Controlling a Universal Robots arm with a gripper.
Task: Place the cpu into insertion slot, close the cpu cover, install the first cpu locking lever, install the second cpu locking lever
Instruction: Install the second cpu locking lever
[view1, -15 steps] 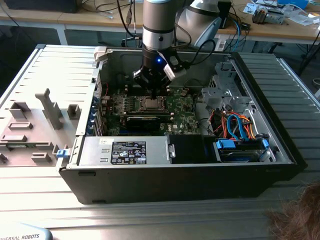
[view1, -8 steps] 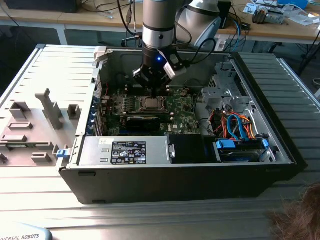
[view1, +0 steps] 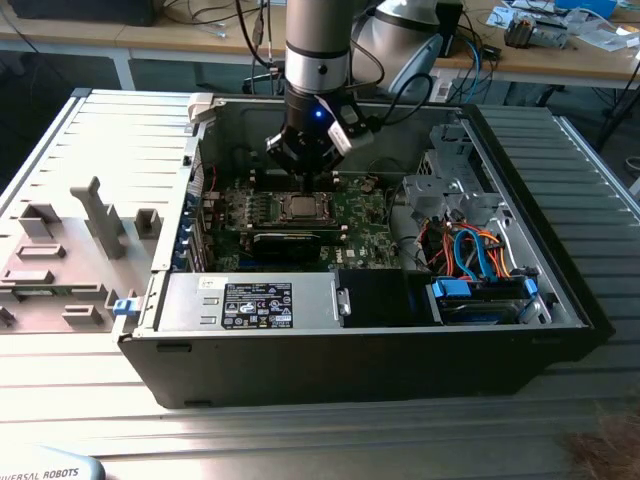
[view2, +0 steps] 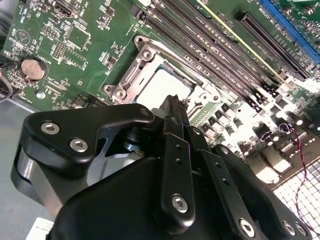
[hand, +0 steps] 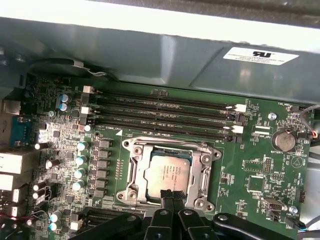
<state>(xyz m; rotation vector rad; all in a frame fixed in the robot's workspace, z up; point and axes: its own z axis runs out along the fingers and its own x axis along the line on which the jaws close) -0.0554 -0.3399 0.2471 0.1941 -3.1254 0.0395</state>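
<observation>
The cpu (hand: 165, 172) is a small silvery square lying flat in the insertion slot (view1: 300, 208) on the green motherboard, inside the open computer case. The cpu cover (hand: 131, 167), a silvery frame with a square window, lies down around it. In the second wrist view the cpu (view2: 157, 90) shows through the cover (view2: 131, 77) just past my fingertips. My gripper (hand: 171, 194) hangs right above the socket's near edge, with its black fingers (view2: 176, 150) pressed together and nothing between them. In the exterior view the gripper (view1: 308, 175) stands just behind the socket. I cannot tell how the locking levers stand.
Black memory slots (hand: 160, 112) run along one side of the socket, with the case wall (hand: 150, 55) beyond them. A coin battery (hand: 286, 140) sits nearby. A black card (view1: 285, 242), the labelled power supply box (view1: 250, 300) and a cabled drive cage (view1: 480, 260) crowd the case.
</observation>
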